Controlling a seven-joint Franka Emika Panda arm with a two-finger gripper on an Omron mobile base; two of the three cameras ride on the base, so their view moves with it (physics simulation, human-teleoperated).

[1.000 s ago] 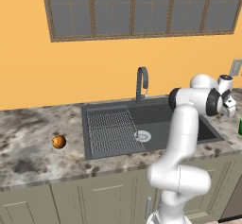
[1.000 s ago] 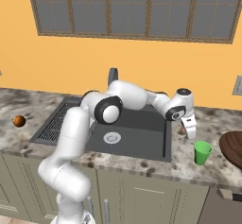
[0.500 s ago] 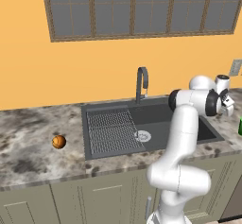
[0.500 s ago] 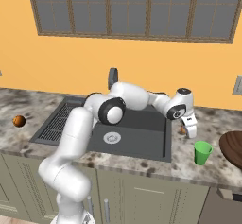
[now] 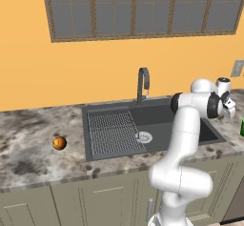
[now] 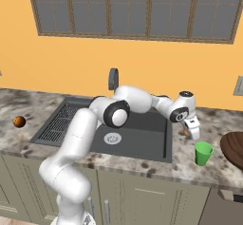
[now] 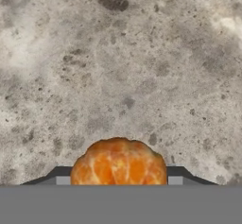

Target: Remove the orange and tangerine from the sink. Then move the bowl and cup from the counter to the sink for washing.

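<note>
Over the counter [image 6: 187,160], the gripper [image 6: 194,135] clasps one tangerine [image 7: 118,161] beside one cup [image 6: 203,153].

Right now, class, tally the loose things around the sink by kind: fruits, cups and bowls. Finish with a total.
Fruits: 2, the round fruit lying left of the sink and the ribbed fruit gripped in the hand
Cups: 1, the green cup
Bowls: 1, the brown bowl
Total: 4
</note>
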